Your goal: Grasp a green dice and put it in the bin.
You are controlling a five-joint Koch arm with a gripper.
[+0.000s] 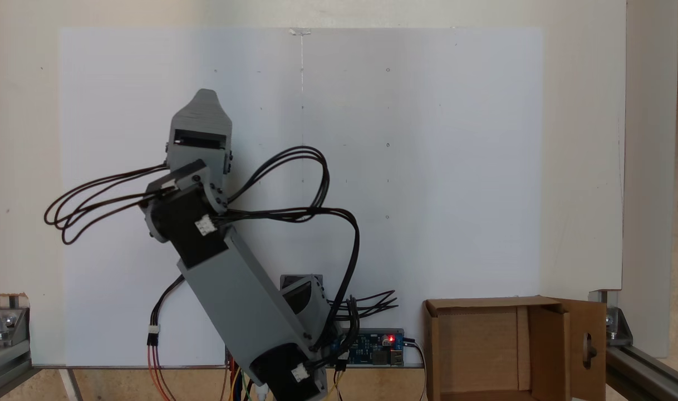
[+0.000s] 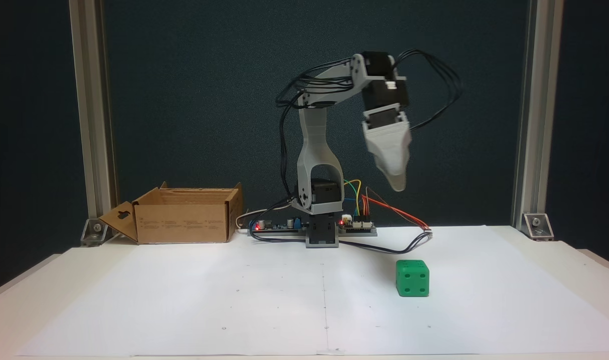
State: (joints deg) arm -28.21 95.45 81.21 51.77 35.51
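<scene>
Open air between pincer (image 2: 397,184) and green dice (image 2: 412,278) (paper bare)

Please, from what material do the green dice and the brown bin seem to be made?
The green dice looks like plastic: even bright colour, smooth matt faces, rounded edges, pips sunk in the same green. The bin looks like plain brown cardboard, probably corrugated: dull surface, folded flaps, and one flap with a slot cut through, seen in both fixed views.

A white paper sheet (image 2: 234,300) covers most of the pale tabletop (image 2: 574,265), marked with faint dots. Aluminium frame posts (image 2: 87,110) stand at the tabletop's 10 and 2 o'clock corners, held by metal corner brackets (image 2: 537,225). A blue circuit board (image 1: 372,342) with a red light sits at 6 o'clock in a fixed view.
</scene>
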